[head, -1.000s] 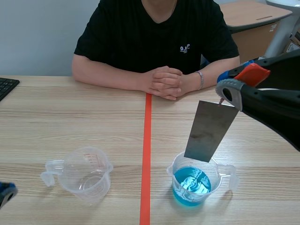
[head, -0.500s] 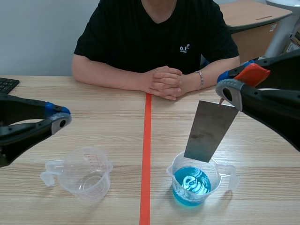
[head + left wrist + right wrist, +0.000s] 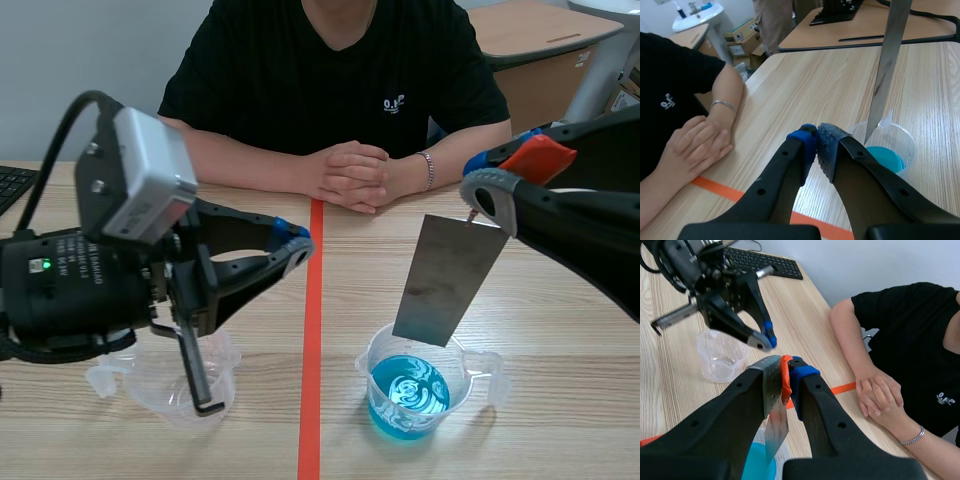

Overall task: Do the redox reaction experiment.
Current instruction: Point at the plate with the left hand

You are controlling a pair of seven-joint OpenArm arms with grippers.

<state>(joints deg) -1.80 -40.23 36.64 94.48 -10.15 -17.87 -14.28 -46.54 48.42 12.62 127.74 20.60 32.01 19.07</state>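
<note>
My right claw (image 3: 497,185) pinches a red clip that holds the top edge of the metal plate (image 3: 445,280), which hangs near-upright, lower end leaning left, straight above the beaker of blue solution (image 3: 368,365) on the counter's (image 3: 560,320) right half, while my left claw (image 3: 295,245), closed on nothing, hovers left of the tape (image 3: 312,330).

The pale wooden table (image 3: 540,330) has an orange-red tape line (image 3: 312,340) down its middle. A clear empty measuring cup (image 3: 155,388) stands at 8 o'clock, a like cup of blue liquid (image 3: 410,395) at 5 o'clock. A black keyboard (image 3: 15,185) lies at 10 o'clock; a person's clasped hands (image 3: 348,175) rest at 12 o'clock
</note>
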